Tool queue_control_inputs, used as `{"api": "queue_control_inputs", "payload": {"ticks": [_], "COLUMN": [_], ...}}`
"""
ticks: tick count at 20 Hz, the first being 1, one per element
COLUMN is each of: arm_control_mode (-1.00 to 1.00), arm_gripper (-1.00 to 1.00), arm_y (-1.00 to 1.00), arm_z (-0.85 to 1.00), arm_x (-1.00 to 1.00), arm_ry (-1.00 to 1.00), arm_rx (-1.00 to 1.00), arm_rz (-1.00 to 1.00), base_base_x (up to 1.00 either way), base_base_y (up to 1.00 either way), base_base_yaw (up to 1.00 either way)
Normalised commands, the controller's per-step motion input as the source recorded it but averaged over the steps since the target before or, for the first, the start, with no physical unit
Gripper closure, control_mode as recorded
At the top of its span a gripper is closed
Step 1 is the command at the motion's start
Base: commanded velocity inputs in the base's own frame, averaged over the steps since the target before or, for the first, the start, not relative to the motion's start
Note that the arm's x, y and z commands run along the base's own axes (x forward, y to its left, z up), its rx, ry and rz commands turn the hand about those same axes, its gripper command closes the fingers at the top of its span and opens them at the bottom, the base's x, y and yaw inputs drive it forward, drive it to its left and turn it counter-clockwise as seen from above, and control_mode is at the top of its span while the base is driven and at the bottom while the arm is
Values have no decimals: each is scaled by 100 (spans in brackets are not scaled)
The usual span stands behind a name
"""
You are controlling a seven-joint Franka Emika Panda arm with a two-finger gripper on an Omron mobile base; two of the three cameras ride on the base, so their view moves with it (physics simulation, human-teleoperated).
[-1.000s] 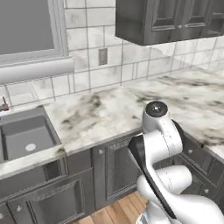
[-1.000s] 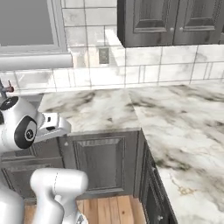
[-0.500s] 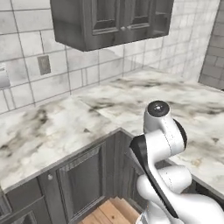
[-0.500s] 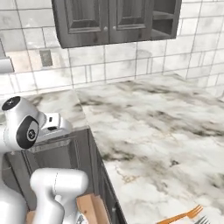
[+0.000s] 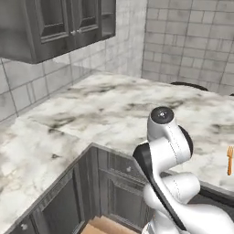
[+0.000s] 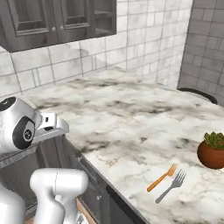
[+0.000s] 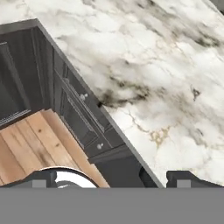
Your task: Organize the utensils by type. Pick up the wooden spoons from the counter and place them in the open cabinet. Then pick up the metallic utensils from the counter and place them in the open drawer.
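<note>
Hand spread and empty, hanging over the surface's edge.
The hand (image 7: 109,178) looks down on the marble surface (image 7: 144,57) and dark drawer fronts (image 7: 83,118). Close together, an orange fork (image 6: 162,178) and grey fork (image 6: 170,186) lie side by side near a potted plant (image 6: 213,150); the wall cabinet (image 6: 52,19) hangs above.

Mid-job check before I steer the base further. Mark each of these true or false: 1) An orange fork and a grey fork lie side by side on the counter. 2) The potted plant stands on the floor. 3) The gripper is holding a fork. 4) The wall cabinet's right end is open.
1) True. The orange fork and the grey fork lie next to each other on the counter.
2) False. The potted plant stands on the counter, just beyond the forks.
3) False. The gripper is open and empty, over the counter edge.
4) True. The cabinet shows open shelving at its right end.
</note>
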Motion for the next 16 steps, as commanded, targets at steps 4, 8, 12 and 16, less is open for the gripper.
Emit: {"api": "queue_control_inputs", "payload": {"ticks": [4,8,12,16], "arm_control_mode": [100,100,100,100], "arm_gripper": [-100,-100,-100,-100], "arm_y": [0,0,0,0], "arm_z": [0,0,0,0], "arm_x": [0,0,0,0], "arm_ry": [0,0,0,0], "arm_rx": [0,0,0,0], "arm_rz": [0,0,0,0], "base_base_x": [-22,-28,-22,-37], "base_base_y": [-2,-4,-26,-60], "base_base_yaw": [-87,-78,-48,-29]}}
